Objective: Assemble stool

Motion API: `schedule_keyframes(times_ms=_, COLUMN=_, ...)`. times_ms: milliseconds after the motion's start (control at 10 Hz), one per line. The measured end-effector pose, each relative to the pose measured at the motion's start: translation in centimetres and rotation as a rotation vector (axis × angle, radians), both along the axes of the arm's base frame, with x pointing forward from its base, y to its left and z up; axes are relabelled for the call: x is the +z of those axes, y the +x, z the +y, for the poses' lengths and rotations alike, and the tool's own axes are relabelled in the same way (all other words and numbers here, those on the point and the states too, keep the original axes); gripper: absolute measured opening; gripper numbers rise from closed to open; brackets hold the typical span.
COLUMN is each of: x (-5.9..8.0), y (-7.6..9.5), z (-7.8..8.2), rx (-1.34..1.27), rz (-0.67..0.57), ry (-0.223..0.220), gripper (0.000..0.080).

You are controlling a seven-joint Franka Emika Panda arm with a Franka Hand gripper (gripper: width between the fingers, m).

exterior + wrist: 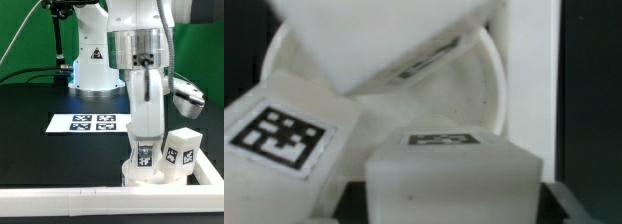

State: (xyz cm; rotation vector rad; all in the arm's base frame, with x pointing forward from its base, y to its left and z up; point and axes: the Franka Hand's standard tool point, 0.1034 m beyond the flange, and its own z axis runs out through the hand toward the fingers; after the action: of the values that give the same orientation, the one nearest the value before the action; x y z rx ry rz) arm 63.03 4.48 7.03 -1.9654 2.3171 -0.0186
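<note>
Gripper (146,150) is reaching down among the stool parts at the near table edge, against the white bar (60,199). Jaws partly open. Legs (181,150) are standing on the seat (205,176). Risk: arm nudging a loose leg, toppling it. Only square tags showing, also on the marker board (84,123); no readable writing.

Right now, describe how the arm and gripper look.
The arm is glossy white with rounded links and a ribbed grey band near the wrist. Its white base bears a black-and-white warning triangle, and dark cables hang behind it. The gripper is white too; in the wrist view a stool leg shows as a broad, pale wedge.
</note>
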Motion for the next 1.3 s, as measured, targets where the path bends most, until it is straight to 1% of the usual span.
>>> schedule_keyframes(times_ms=100, x=0.0, y=0.1, z=0.2, rx=-0.087, rz=-0.001, ry=0.008, gripper=0.0337)
schedule_keyframes(times_ms=200, x=-0.1, y=0.9, z=1.3, rx=-0.29, rz=-0.04, ry=0.035, gripper=0.0337)
schedule_keyframes(times_ms=300, x=0.0, y=1.4, z=3.0, rx=-0.39, rz=-0.051, ry=0.052, gripper=0.0337)
schedule_keyframes(times_ms=400, x=0.0, y=1.8, z=4.5, rx=-0.394, rz=-0.075, ry=0.064, gripper=0.0337)
schedule_keyframes(times_ms=500, x=-0.1, y=2.1, z=5.8, rx=-0.41, rz=-0.073, ry=0.067, gripper=0.0337)
schedule_keyframes(times_ms=600, x=0.0, y=2.3, z=6.8, rx=-0.389, rz=-0.084, ry=0.054, gripper=0.0337)
schedule_keyframes(times_ms=700, x=0.0, y=2.2, z=7.5, rx=-0.377, rz=-0.091, ry=0.045, gripper=0.0337)
schedule_keyframes(times_ms=800, x=0.0, y=2.1, z=7.6, rx=-0.377, rz=-0.097, ry=0.046, gripper=0.0337)
schedule_keyframes(times_ms=900, x=0.1, y=2.1, z=7.6, rx=-0.405, rz=-0.109, ry=0.058, gripper=0.0337)
schedule_keyframes(times_ms=1200, x=0.0, y=1.5, z=6.7, rx=-0.447, rz=-0.117, ry=0.086, gripper=0.0337)
schedule_keyframes(times_ms=1300, x=0.0, y=1.5, z=6.8, rx=-0.426, rz=-0.119, ry=0.082, gripper=0.0337)
